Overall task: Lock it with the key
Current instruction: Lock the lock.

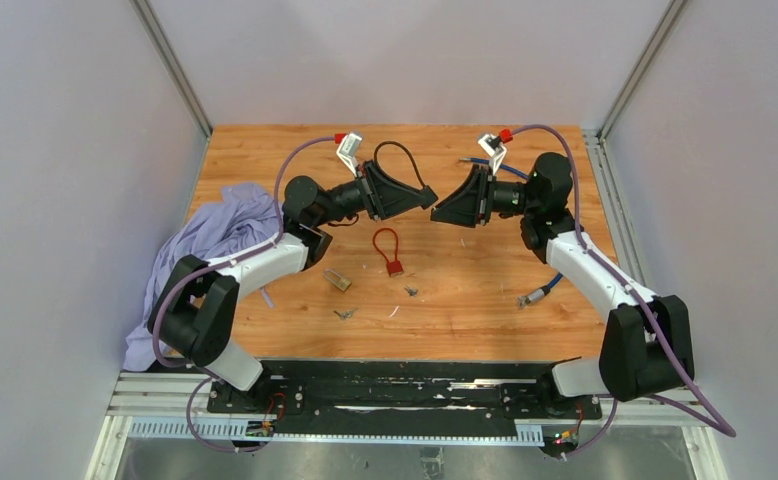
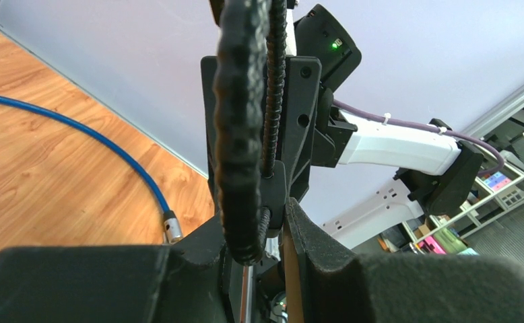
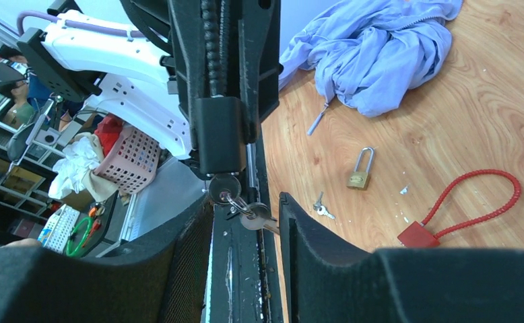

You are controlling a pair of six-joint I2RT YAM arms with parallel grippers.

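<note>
The left gripper [image 1: 427, 197] has its jaws clamped on the black cable lock [image 3: 217, 134], raised above the table [image 1: 485, 290]. The right gripper [image 3: 246, 229] has its jaws apart around the key [image 3: 224, 188], which seems already inserted. I judge that gripping and turning the key are left.

Light's coming bright & even from overhead; only soft, faint shadows are falling on the wooden tabletop [image 1: 485, 290]. Top cam's rendering everything sharp. On both wrist cams the fingers [image 2: 77, 282] up close are blurring into dark masses, bkgd reading crisp, w/ wide-angle bending showing twd the edges.
</note>
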